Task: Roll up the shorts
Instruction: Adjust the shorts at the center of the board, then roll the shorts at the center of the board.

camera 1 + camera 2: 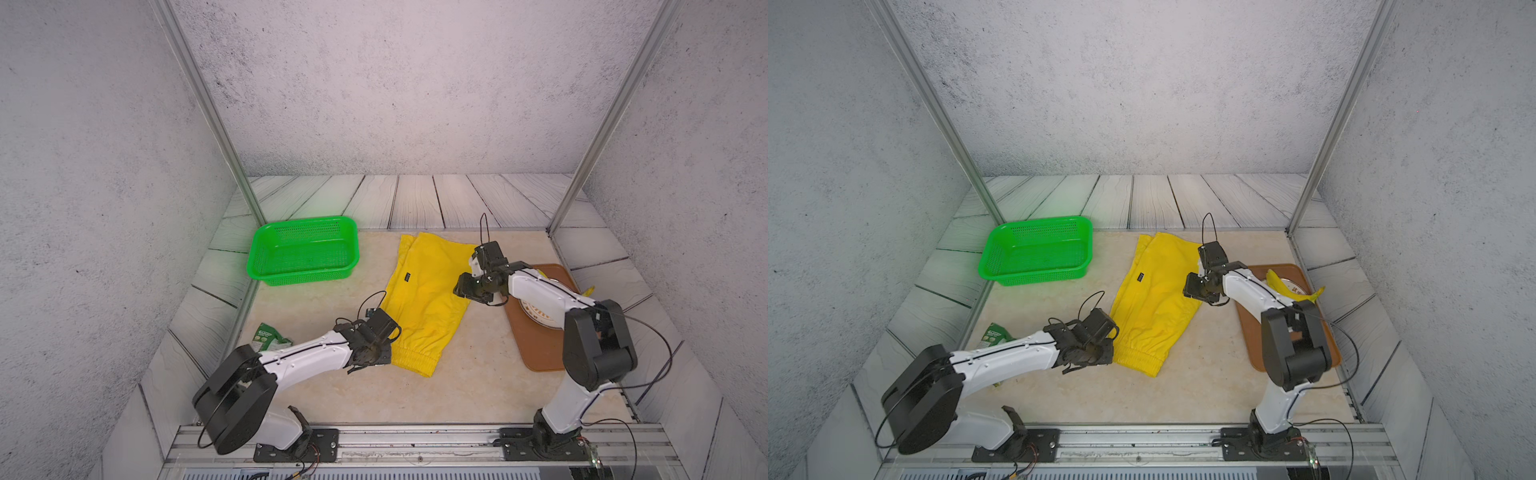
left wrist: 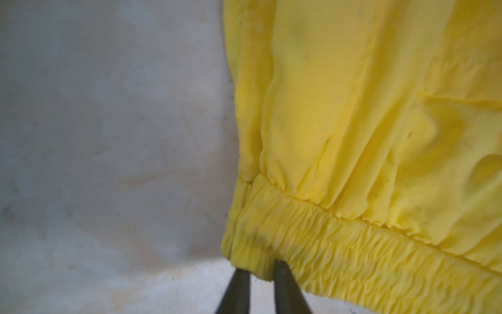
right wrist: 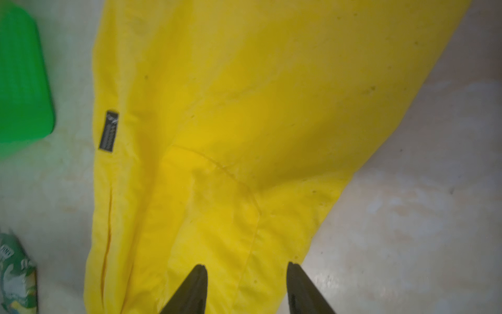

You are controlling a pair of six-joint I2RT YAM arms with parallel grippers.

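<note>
At shorts (image 2: 366, 108) waistband (image 2: 353, 239), left hand (image 2: 260, 267) grip unclear

Nothing here can be read for certain. A small black label (image 3: 108, 130) sewn near one long edge of the yellow shorts (image 1: 428, 299) carries pale print and a small emblem, both too blurred to make out. Left of the shorts' waistband end, a green packet (image 1: 268, 336) bears white lettering, which is illegible. Right of the shorts, a plate (image 1: 537, 319) on the brown tray (image 1: 540, 355) shows brownish letters round its rim, partly hidden.
</note>
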